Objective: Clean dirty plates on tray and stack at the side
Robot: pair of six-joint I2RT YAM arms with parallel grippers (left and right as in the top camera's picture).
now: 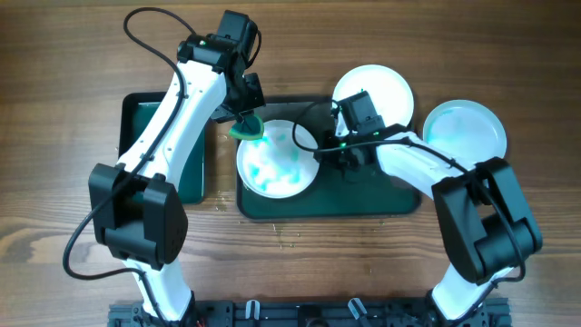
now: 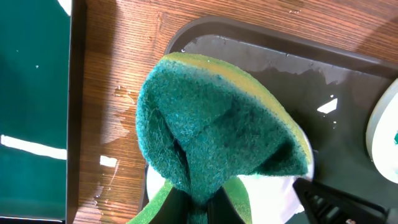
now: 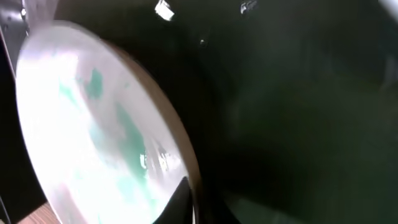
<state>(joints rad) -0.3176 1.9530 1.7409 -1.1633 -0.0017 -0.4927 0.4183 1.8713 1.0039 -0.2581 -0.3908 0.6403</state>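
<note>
A white plate smeared with green lies on the left part of the dark green tray. My left gripper is shut on a folded green and yellow sponge, which hangs over the plate's back left rim. In the left wrist view the sponge fills the middle, pinched by the gripper, with the white plate beneath it. My right gripper is shut on the plate's right rim. The right wrist view shows the smeared plate with a dark finger on its rim.
A plain white plate sits at the tray's back right edge. Another plate, faintly green, lies on the wooden table to the right of the tray. A smaller green bin stands left of the tray, under the left arm. Water drops dot the wood.
</note>
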